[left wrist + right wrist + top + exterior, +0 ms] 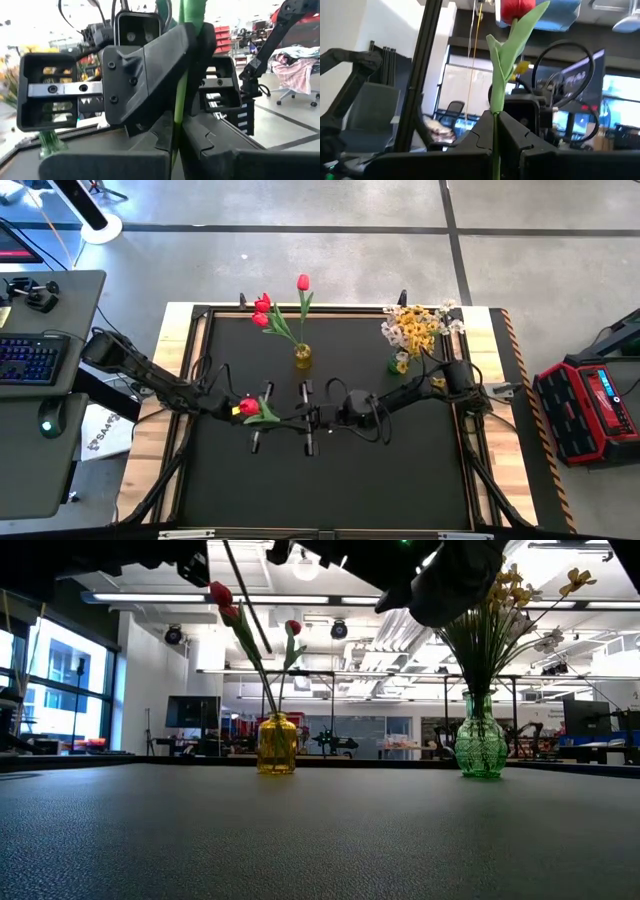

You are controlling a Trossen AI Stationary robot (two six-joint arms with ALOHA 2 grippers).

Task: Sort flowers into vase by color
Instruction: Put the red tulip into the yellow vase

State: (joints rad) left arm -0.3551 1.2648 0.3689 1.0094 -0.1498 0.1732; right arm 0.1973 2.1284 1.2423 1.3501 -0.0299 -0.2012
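Two vases at table's [330, 490] far edge, tulip vase [302, 357] left of spray vase [398, 364]

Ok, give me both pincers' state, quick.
Left pincer: shut on the red tulip, gripping its stem.
Right pincer: shut on the same tulip's stem.

text: none legible | labels: none | numbers: none

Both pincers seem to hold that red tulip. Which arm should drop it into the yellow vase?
Right, probably: the right pincer grips the tulip near its bud, leaving the stem end free; the left pincer holds farther down.
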